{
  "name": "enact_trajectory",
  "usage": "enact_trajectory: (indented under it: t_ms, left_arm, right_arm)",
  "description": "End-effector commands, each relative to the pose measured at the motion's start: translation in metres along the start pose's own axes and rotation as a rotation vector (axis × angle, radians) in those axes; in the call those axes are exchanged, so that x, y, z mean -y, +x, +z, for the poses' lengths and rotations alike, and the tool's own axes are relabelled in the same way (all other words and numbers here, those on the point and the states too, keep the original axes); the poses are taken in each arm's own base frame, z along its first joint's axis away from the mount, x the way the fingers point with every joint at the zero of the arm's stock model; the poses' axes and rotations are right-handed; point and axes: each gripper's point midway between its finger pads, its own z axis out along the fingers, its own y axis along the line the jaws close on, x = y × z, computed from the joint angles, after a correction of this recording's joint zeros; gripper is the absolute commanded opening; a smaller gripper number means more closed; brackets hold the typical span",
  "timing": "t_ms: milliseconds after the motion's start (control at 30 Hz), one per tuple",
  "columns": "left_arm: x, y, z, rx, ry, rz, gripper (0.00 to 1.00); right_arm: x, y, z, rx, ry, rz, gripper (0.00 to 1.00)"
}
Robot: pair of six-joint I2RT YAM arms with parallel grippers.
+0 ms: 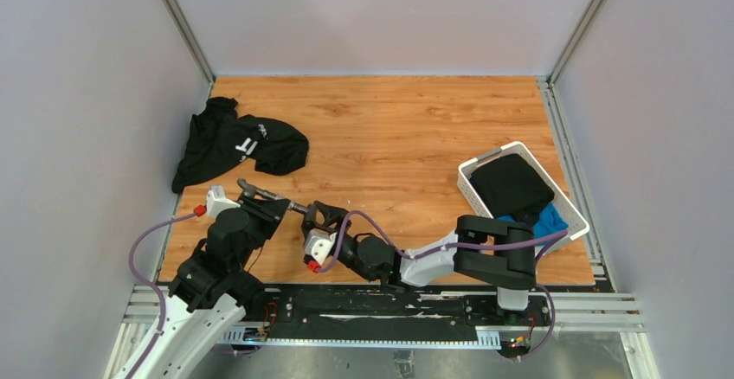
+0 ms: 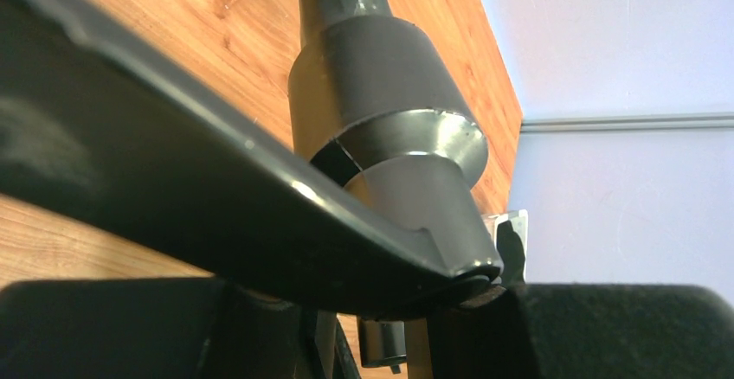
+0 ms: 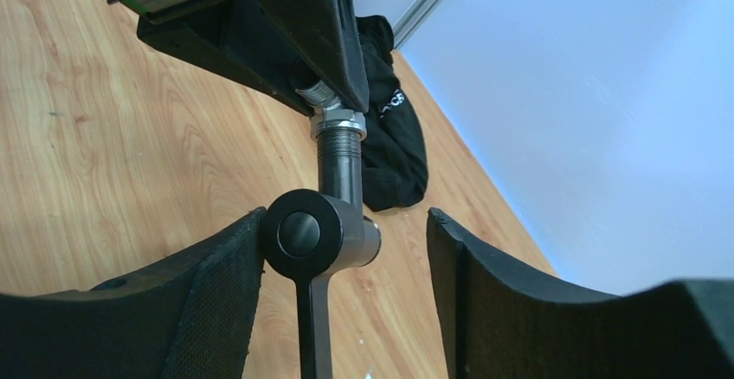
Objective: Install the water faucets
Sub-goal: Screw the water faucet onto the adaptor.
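Because its parts have to be screwed together off the surface (image 1: 389,137), the faucet (image 3: 305,234) is held in the air between the two arms, near their bases. The left hand (image 1: 265,205) is clamped on the spout end, its pads pinching the dark body just behind the nut (image 3: 340,123), probably to keep that part from turning. From the nut a threaded stub (image 3: 338,158) runs to the round valve head, and the thin lever (image 3: 313,327) hangs below it. The right hand (image 1: 321,219) straddles that head with its fingers apart. One pad (image 3: 227,284) touches the head and a clear gap shows on the other side, so nothing is gripped there. Since bare thread shows, I judge the joint not fully seated and the right hand poised to close and twist. The garment (image 1: 238,141) and basket (image 1: 474,190) lie well apart from this.
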Motion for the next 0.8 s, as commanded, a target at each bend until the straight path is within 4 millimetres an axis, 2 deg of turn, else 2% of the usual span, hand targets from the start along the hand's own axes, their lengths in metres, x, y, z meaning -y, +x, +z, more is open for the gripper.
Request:
enact_trajectory:
  t_ms: [0,67,333,367,467,567,700,767]
  left_arm:
    - [0.034,-0.018,-0.008,0.055,0.115,-0.059,0.00]
    - [0.034,-0.018,-0.008,0.055,0.117,-0.061,0.00]
    - [0.035,-0.016,-0.009,0.045,0.123,-0.056,0.00]
    - [0.035,-0.016,-0.009,0.043,0.126,-0.056,0.00]
    - [0.035,-0.014,-0.008,0.039,0.131,-0.058,0.00]
    - [0.037,-0.011,-0.007,0.029,0.144,-0.061,0.00]
    - [0.039,-0.007,-0.004,0.016,0.167,-0.063,0.00]
    - [0.047,-0.004,-0.003,0.008,0.224,-0.061,0.00]
  right_arm:
    - [0.005,-0.003,0.006,0.014,0.026,0.077,0.62]
    - [0.001,-0.003,0.006,0.015,0.007,0.092,0.52]
    - [0.000,-0.010,0.002,0.030,-0.087,0.276,0.26]
    - [-0.002,-0.010,0.001,0.024,-0.119,0.327,0.21]
    - [0.013,-0.012,0.000,0.016,-0.140,0.450,0.01]
    - [0.022,-0.015,-0.002,0.013,-0.177,0.601,0.00]
    - [0.029,-0.025,-0.006,0.020,-0.308,0.901,0.00]
    - [0.034,-0.032,-0.009,0.025,-0.380,1.069,0.00]
